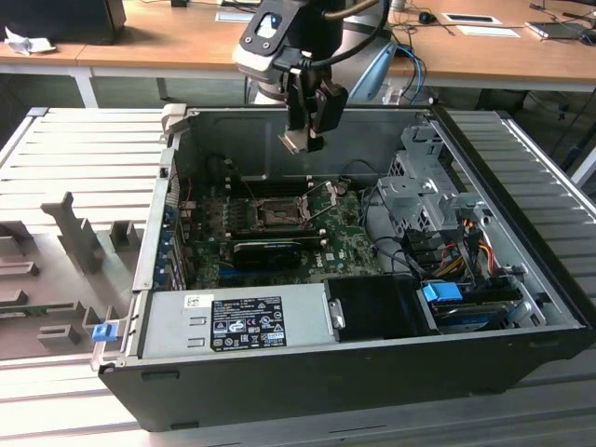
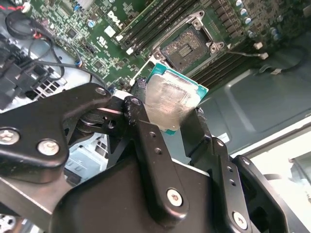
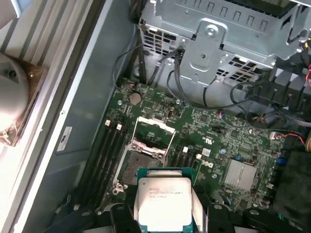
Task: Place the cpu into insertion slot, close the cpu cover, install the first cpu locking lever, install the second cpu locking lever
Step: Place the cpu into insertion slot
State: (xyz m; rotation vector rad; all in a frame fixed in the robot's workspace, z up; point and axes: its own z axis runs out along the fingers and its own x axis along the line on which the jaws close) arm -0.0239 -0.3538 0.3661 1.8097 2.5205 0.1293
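My gripper (image 1: 304,138) hangs above the open computer case, shut on the cpu (image 1: 293,142). In both wrist views the cpu (image 2: 171,98) (image 3: 163,204) is a pale silvery square with a green edge, pinched between the black fingers (image 2: 141,116). The insertion slot (image 1: 278,213) (image 2: 186,46) (image 3: 139,168) lies below it on the green board, its dark centre bare. The cpu cover (image 3: 154,134) stands tilted up at the slot's right edge in the exterior view. Thin metal levers (image 1: 319,199) stick up beside the slot. A clear gap remains between cpu and slot.
Long black memory slots lie just in front of the slot. The grey power supply (image 1: 237,321) fills the case's near side. A metal drive cage (image 1: 421,177) and cable bundles (image 1: 456,251) sit at the exterior view's right. Grey fixtures (image 1: 74,233) stand outside the case.
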